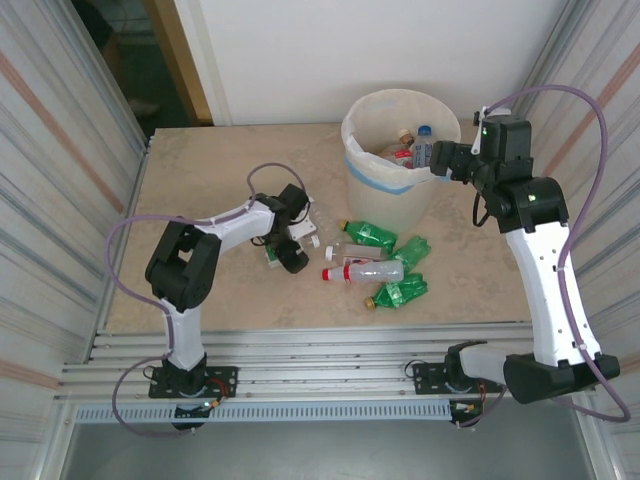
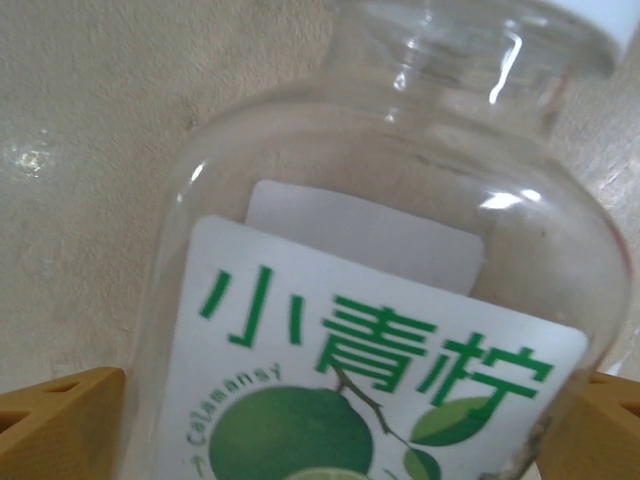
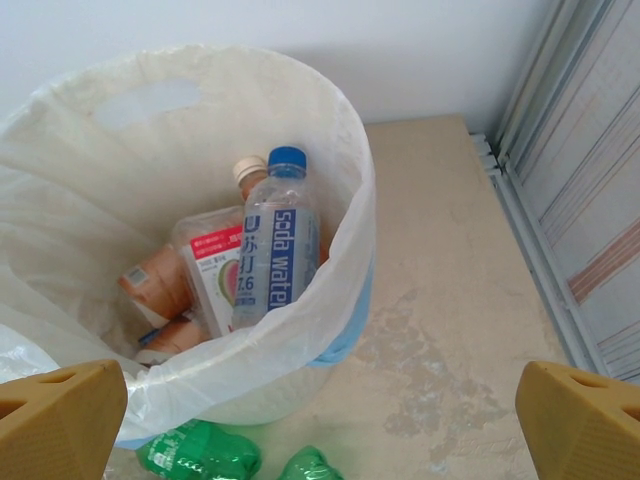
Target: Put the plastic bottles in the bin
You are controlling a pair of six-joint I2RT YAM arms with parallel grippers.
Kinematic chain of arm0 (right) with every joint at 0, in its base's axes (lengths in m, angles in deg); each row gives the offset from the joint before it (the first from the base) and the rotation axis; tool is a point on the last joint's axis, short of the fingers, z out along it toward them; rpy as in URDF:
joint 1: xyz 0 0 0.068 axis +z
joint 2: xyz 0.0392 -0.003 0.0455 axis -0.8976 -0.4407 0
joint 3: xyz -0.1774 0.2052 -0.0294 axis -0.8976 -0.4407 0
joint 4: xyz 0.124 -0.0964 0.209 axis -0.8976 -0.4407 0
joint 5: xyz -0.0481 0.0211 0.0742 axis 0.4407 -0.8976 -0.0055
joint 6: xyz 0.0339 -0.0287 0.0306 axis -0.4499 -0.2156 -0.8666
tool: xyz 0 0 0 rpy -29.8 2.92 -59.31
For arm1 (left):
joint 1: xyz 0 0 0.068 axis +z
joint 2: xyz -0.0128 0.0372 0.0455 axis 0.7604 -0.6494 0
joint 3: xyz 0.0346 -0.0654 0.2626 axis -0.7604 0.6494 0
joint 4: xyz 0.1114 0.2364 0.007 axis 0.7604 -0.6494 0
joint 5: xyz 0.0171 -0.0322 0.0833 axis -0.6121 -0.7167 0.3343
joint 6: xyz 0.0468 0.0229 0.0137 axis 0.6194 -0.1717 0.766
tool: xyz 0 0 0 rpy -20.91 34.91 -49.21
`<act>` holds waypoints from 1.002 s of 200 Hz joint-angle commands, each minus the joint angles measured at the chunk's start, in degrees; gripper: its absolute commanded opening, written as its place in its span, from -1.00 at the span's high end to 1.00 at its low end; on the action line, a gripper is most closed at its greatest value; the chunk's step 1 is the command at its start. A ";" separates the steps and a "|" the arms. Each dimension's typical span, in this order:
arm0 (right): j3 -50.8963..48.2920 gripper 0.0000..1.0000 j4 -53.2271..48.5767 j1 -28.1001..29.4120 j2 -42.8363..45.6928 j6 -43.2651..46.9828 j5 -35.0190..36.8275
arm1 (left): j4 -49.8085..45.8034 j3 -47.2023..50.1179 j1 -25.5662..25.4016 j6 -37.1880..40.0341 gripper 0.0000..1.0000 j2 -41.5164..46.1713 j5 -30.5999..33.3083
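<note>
— What lies around the bin [image 1: 385,195]?
— Crushed green bottles [image 1: 372,235] and a red-capped clear bottle [image 1: 362,271], just in front of it.
— The bin itself?
— Cream-white, bag-lined, blue-banded, near the back wall. A soda water bottle [image 3: 275,250] lies inside.
— Fingers?
— The right gripper [image 1: 440,160] is spread empty at its rim. The left gripper [image 1: 288,248], left of the bin, is spread astride a Calamansi bottle [image 2: 380,300].

Bin [image 1: 390,200] toward the far right of the table [image 1: 200,170], bottles [image 3: 275,255] inside, loose bottles [image 1: 372,270] just before it.
</note>
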 commanded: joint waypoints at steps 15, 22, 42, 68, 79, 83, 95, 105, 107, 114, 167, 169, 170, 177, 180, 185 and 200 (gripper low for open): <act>-0.86 -0.96 0.91 -0.41 1.40 -2.03 -0.96 | -2.23 0.99 0.11 0.58 -0.79 -0.28 0.66; -1.07 -0.95 0.92 -0.41 1.34 -2.09 -0.99 | -2.25 1.50 0.15 0.34 -0.76 -0.17 0.62; -1.28 -0.95 1.17 -0.44 1.50 -2.27 -1.00 | -2.45 2.81 0.52 -0.27 -0.58 0.15 0.37; -1.15 -0.95 1.63 -0.47 1.57 -2.38 -1.13 | -2.49 4.93 0.83 -0.86 -0.45 1.52 0.24; -1.14 -0.95 1.73 -0.48 1.60 -2.46 -1.31 | -2.47 5.66 0.79 -1.07 -0.29 2.34 0.16; -1.13 -0.95 1.79 -0.50 1.64 -2.54 -1.34 | -2.47 5.92 0.80 -1.19 -0.22 2.67 0.05; -1.20 -0.95 1.88 -0.46 1.54 -2.67 -1.61 | -2.25 6.76 0.81 -1.44 -0.10 3.77 -0.23; -1.30 -0.95 1.91 -0.50 1.54 -2.85 -1.81 | -2.04 7.56 0.80 -1.68 -0.04 4.86 -0.36; -1.31 -0.95 1.89 -0.50 1.58 -2.88 -1.79 | -1.92 7.72 0.83 -1.77 -0.03 5.14 -0.36; -1.38 -0.95 1.97 -0.50 1.65 -3.02 -1.94 | -1.64 8.38 0.85 -2.01 -0.03 6.03 -0.45; -2.67 -0.95 2.82 -0.50 2.99 -4.26 -4.73 | 2.61 14.27 0.80 -5.09 0.00 17.03 -2.31; -2.71 -0.95 2.93 -0.48 3.00 -4.33 -4.89 | 2.84 14.49 0.83 -5.23 0.00 17.52 -2.46; -2.76 -0.95 2.98 -0.49 3.04 -4.36 -5.05 | 2.96 14.62 0.81 -5.32 0.00 17.91 -2.47; -3.15 -0.95 3.28 -0.50 3.38 -4.78 -6.02 | 3.91 15.55 0.72 -5.91 0.01 20.15 -2.88; -3.31 -0.95 3.43 -0.50 3.42 -4.96 -6.46 | 4.40 15.94 0.75 -6.17 0.02 21.08 -2.99; -3.74 -0.95 3.76 -0.42 3.67 -5.35 -7.30 | 5.26 16.60 0.75 -6.51 0.03 22.72 -3.42; -5.00 -0.95 5.12 -0.35 4.11 -6.52 -10.83 | 8.63 19.03 0.78 -8.14 0.06 27.94 -4.23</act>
